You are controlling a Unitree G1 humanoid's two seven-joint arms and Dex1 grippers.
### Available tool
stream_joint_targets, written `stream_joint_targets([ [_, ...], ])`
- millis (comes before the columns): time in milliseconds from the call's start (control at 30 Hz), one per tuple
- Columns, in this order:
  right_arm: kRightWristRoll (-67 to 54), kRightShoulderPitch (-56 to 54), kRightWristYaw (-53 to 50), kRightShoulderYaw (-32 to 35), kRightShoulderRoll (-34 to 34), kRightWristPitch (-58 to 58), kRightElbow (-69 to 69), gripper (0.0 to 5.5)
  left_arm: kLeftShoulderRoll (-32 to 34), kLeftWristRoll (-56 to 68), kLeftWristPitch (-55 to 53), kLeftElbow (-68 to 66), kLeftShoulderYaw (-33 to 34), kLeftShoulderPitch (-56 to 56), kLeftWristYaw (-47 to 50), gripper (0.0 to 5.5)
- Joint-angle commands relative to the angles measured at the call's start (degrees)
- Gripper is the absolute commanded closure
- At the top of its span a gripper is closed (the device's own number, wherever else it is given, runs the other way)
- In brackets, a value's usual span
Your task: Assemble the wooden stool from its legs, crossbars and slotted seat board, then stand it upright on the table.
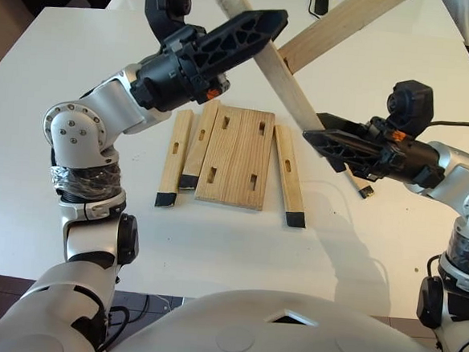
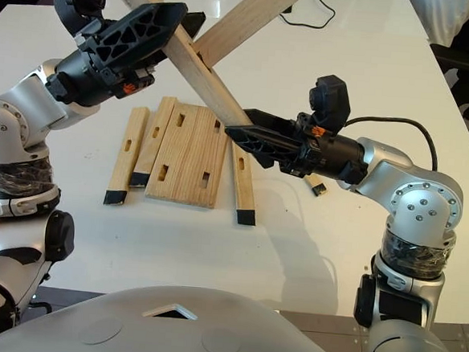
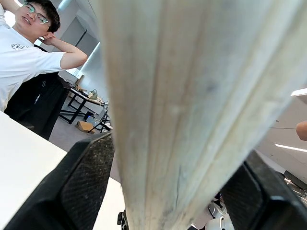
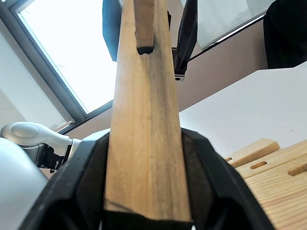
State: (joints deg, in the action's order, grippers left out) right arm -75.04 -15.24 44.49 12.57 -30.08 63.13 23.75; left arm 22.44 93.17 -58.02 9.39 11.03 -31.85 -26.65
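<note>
The left hand (image 1: pixel 269 25) is clamping a wooden bar (image 1: pixel 350 19) high over the bench (image 1: pixel 51 42). The bar is the same one that the right hand (image 1: pixel 314 137) is gripping, above the slotted seat board (image 1: pixel 236 156) lying flat.

Head views were bright and evenly lit from overhead. White table (image 1: pixel 53 115) ran close to glare toward the far edge. Seat board (image 1: pixel 236 156) threw only a short, soft shadow. Right wrist view was backlit: window (image 4: pixel 57 52) blown out, leg (image 4: pixel 144 120) dim on its near face. Left wrist view caught a strip light (image 3: pixel 290 147) flaring.
</note>
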Motion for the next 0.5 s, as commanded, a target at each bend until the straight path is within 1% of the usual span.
stream_joint_targets([
  [33,2.11,1.44,0.10,-1.76,-1.38,-1.56,0.82,3.47,1.27,-2.01,-0.25,0.46,-0.27,0.79,-1.56,2.34],
  [67,2.56,1.93,0.44,-2.17,-1.62,-1.80,1.06,3.47,1.27,-2.24,-0.26,0.60,-0.25,0.91,-1.77,2.40],
  [200,2.44,2.61,0.19,-2.70,-1.84,-2.36,0.87,3.47,1.73,-3.32,-0.45,1.51,-0.32,1.58,-3.27,3.06],
  [300,2.06,2.62,-0.02,-2.90,-2.09,-2.78,0.78,3.47,1.88,-4.51,-0.58,2.53,-0.80,2.65,-4.56,3.41],
  [500,2.38,2.56,-0.11,-3.20,-2.60,-3.08,0.22,3.47,1.51,-7.19,1.00,3.19,-1.26,3.53,-5.99,3.45],
])
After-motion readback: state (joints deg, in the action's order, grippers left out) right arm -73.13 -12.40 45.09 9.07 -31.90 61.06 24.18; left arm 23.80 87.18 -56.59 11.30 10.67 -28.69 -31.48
